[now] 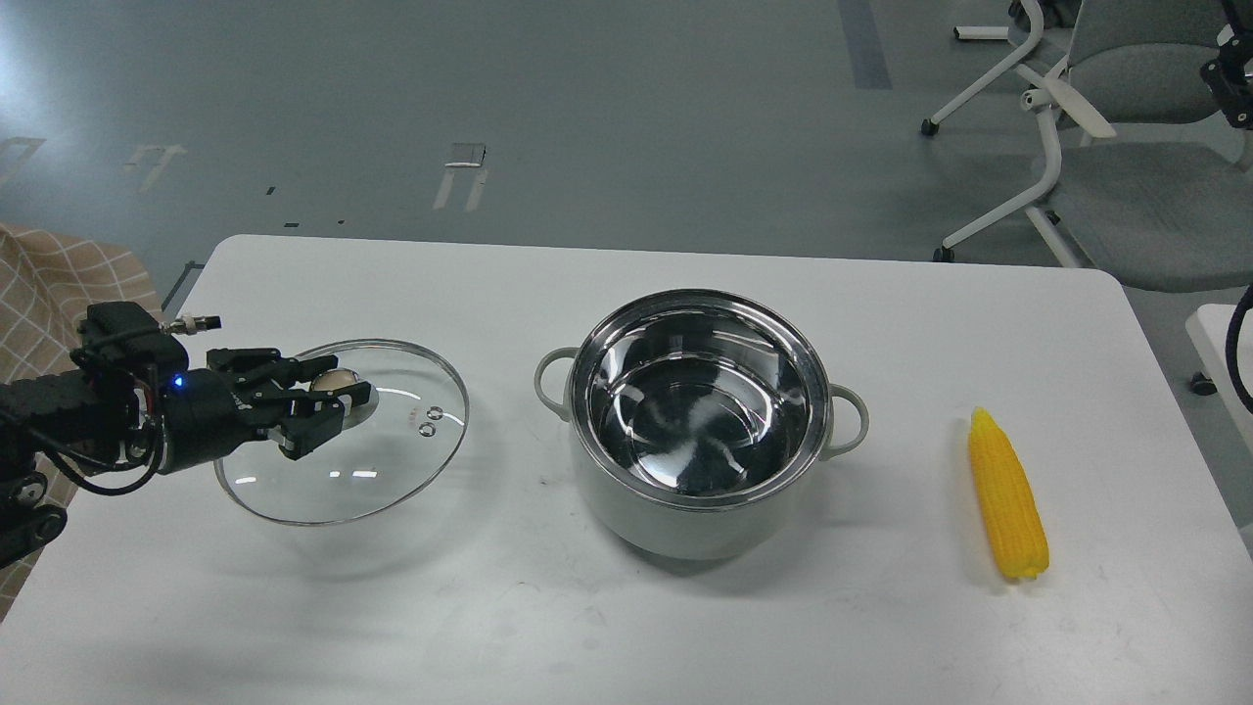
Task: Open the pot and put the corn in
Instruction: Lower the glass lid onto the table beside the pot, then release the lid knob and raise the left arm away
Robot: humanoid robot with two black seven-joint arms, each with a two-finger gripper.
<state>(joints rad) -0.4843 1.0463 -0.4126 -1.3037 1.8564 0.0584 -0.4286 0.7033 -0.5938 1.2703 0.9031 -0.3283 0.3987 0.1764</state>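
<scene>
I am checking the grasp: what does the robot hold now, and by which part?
The left gripper holds the glass lid by its gold knob, left of the open pot. No right gripper shows.

Single head view, looking forward and down from above the near edge of the white table (685, 627); most of the tabletop visible, grey floor (489, 98) beyond.

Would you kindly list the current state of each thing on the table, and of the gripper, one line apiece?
pot: uncovered, empty, upright on the table.
glass lid: off the pot, to its left, tilted, held by its knob.
corn: lying on the table right of the pot, untouched.
left gripper: shut on the glass lid's knob.
right gripper: not in view.
</scene>
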